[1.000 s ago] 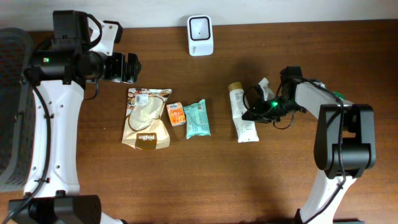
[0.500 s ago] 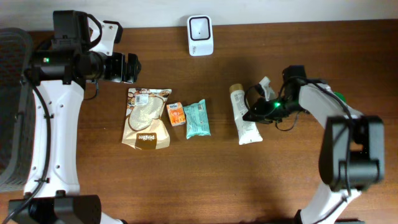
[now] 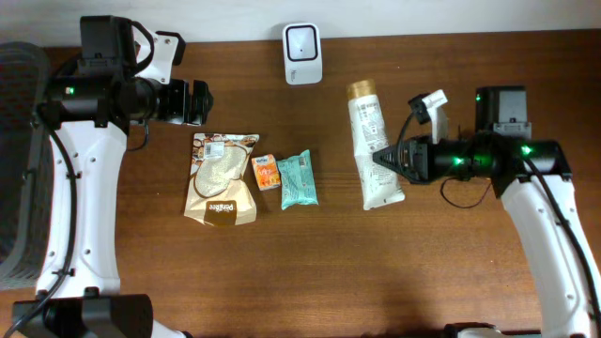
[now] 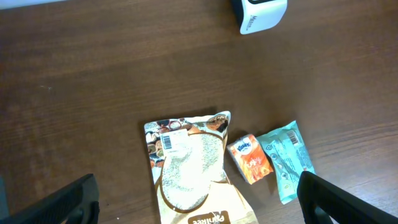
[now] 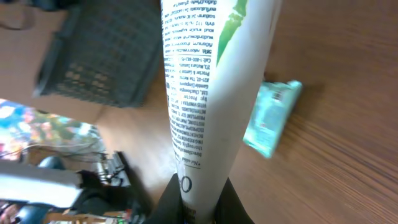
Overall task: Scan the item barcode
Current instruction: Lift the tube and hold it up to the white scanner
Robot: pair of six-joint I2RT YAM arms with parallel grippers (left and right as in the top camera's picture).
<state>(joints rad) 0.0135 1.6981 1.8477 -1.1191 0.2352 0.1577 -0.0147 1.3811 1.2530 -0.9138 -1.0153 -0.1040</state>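
Note:
My right gripper (image 3: 389, 161) is shut on the middle of a white tube (image 3: 373, 148) with a gold cap and holds it above the table, cap pointing toward the back edge. In the right wrist view the tube (image 5: 205, 81) rises from between the black fingers (image 5: 171, 202), with fine print and a green stripe facing the camera. I can make out no barcode on it. The white scanner (image 3: 302, 53) stands at the back centre, left of the cap. My left gripper (image 3: 199, 101) hangs open at the back left, nothing between its fingers (image 4: 68, 199).
A brown snack bag (image 3: 223, 178), a small orange packet (image 3: 267, 173) and a teal packet (image 3: 299, 178) lie in a row left of centre. A dark mesh basket (image 3: 19, 169) sits at the far left edge.
My right arm has swung out to the right and lifted the tube off the table; the tube now sits farther back, its cap nearer the scanner. The left arm has not moved.

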